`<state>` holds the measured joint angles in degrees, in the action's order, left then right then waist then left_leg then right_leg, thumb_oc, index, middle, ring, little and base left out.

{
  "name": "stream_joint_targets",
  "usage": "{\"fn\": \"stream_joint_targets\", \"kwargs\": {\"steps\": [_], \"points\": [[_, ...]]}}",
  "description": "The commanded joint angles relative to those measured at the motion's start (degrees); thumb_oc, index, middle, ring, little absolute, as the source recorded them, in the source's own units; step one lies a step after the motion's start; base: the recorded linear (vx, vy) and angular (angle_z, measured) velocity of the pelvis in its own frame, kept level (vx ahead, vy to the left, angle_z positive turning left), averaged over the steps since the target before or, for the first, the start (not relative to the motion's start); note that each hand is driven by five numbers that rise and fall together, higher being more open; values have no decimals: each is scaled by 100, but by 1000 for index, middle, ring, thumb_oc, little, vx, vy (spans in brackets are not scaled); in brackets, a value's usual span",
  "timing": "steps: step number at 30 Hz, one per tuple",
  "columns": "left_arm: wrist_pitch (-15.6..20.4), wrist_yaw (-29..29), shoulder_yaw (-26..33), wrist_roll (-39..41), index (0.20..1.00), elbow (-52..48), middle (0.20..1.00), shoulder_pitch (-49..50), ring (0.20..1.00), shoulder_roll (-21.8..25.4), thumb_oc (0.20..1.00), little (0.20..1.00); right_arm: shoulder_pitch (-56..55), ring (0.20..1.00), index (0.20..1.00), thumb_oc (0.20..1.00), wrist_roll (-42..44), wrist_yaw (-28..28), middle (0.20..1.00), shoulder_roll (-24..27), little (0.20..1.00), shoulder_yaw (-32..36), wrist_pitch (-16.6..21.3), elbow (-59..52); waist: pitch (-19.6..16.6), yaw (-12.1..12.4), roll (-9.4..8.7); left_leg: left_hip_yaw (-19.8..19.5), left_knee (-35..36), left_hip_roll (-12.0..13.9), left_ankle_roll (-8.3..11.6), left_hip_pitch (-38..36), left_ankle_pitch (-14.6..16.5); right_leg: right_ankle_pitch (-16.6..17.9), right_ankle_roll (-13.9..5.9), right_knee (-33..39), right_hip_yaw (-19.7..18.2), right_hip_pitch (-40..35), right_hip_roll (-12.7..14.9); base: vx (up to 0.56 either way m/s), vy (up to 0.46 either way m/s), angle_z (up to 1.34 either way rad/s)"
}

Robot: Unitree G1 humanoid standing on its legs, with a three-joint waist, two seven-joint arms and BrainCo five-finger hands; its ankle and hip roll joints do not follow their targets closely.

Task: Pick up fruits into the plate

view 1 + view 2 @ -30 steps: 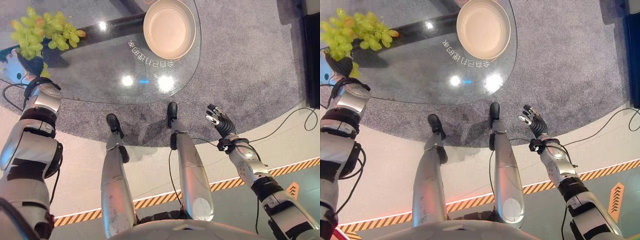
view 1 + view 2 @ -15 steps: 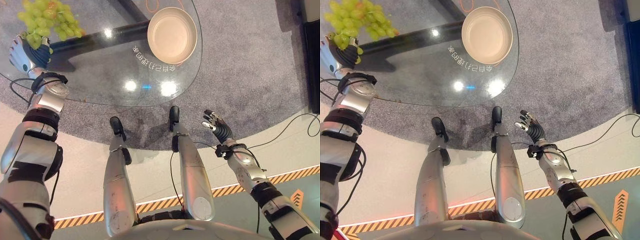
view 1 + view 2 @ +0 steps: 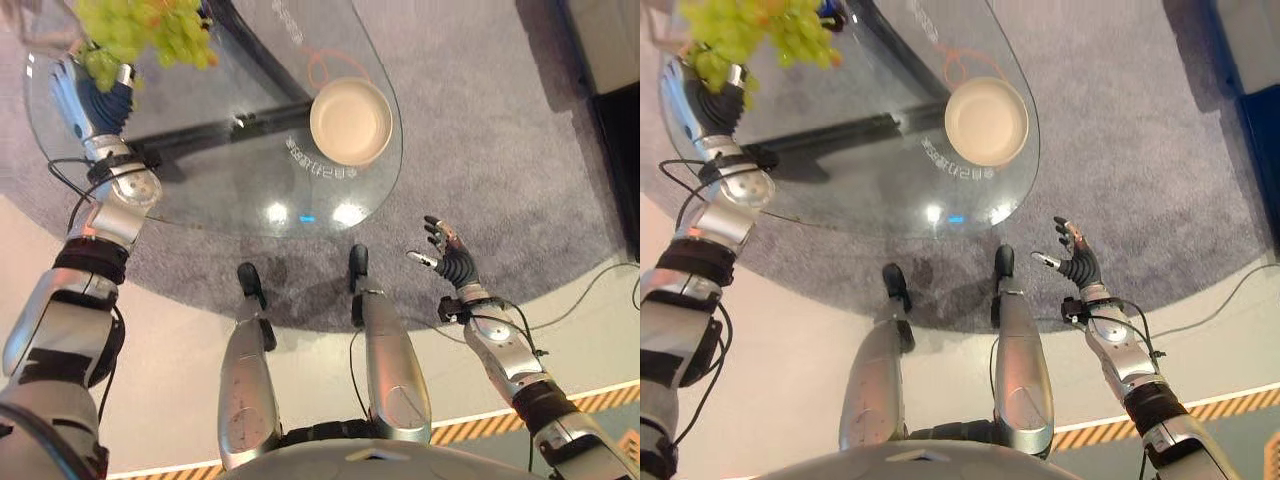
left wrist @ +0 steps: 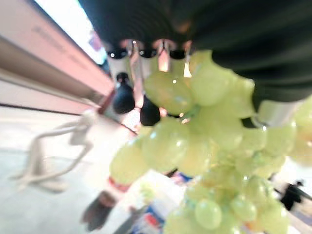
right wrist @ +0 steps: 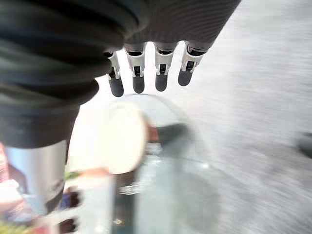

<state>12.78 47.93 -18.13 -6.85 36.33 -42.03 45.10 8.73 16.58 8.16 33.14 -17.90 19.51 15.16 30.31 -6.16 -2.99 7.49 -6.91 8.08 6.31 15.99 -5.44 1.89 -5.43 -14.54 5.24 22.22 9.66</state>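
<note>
Grapes (image 3: 150, 28) are hanging from your left robot hand (image 3: 92, 95), raised at the far left w/ the bunch spreading over the glass tabletop (image 3: 200, 170). In the left wrist view the fingers (image 4: 124, 92) are curling round the top of the bunch, green berries pressing right against the dark ribbed cover, so that robot hand is gripping the grapes, not just touching them. Bunch is sitting clear of the tabletop surface, as far as you can judge from the head views.

Plate (image 3: 351, 121) is sitting on the tabletop toward its right end, pale and round, nothing in it. It's well apart from the grapes, w/ bare glass between. Dark bar of the table frame is showing through the glass btwn the two.

Your right robot hand (image 3: 447, 258) is hanging off the tabletop, over the grey carpet (image 3: 500, 150) to the near right. Its fingers (image 5: 138, 73) are spreading nearly straight, thumb apart, palm facing roughly left/inward; it's holding nothing & touching nothing. In the right wrist view you're seeing the plate and glass tabletop beyond the fingertips, at a distance.

Pale floor is showing nearer the robot past the carpet edge, w/ a striped orange-black line (image 3: 590, 400) at the near right.
</note>
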Motion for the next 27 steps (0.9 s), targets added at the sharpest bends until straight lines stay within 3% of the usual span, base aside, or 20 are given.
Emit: {"fn": "stream_joint_targets", "kwargs": {"steps": [1,5,9,11,12,16,20,27], "points": [[337,-19,394,-186,200,-420,200,-41,200,367,200,200,94,1000,1000,1000,-333,-154,1000,230,1000,452,62,-374,-195,19,86,0,-380,-669,-229,41,836,-613,33,76,359,-470,-283,97,-2,4],[260,-592,527,-450,200,-1116,200,835,200,409,200,200,492,1000,1000,1000,-528,-681,1000,744,1000,649,-540,-968,-789,170,118,-74,40,-634,-176,-638,869,-587,-35,548,480,-1255,-187,127,-9,2],[216,-1046,487,-680,200,-1412,200,1323,200,327,200,200,932,1000,1000,1000,-823,-1159,1000,904,1000,549,-989,-1367,-1246,273,163,-108,309,-594,-162,-1023,809,-511,-69,809,558,-1683,-157,142,-15,6],[222,-1216,482,-779,200,-1475,200,1415,200,308,200,200,1069,1000,1000,1000,-879,-1347,1000,947,1000,488,-1020,-1460,-1355,302,165,-115,341,-586,-164,-1117,816,-509,-74,856,559,-1792,-153,106,-40,3],[242,-1466,402,-868,200,-1536,200,1559,200,248,200,200,1334,1000,1000,1000,-767,-1547,1000,954,1000,335,-1387,-1512,-1613,387,169,-127,367,-580,-168,-1276,851,-516,-76,910,604,-1969,-139,196,-56,10],[233,-2004,382,-1054,200,-1818,200,1864,200,186,200,200,1597,1000,1000,1000,-562,-2019,1000,922,1000,53,-1807,-1691,-2041,502,171,-110,435,-547,-190,-1593,922,-518,-87,1062,657,-2326,-126,181,-40,5],[262,-2246,294,-1139,200,-1925,200,1913,200,163,200,200,1757,1000,1000,1000,-391,-2265,1000,796,1000,-196,-2009,-1724,-2189,559,186,-92,507,-501,-193,-1801,953,-509,-105,1179,686,-2553,-121,57,-26,2],[349,-2599,136,-1226,200,-2282,200,2012,200,119,200,200,1955,1000,1000,1000,501,-2618,1000,384,1000,-603,-2712,-1892,-2366,614,191,6,658,-373,-156,-2093,959,-465,-173,1340,749,-2811,-72,4,-5,0]]}}
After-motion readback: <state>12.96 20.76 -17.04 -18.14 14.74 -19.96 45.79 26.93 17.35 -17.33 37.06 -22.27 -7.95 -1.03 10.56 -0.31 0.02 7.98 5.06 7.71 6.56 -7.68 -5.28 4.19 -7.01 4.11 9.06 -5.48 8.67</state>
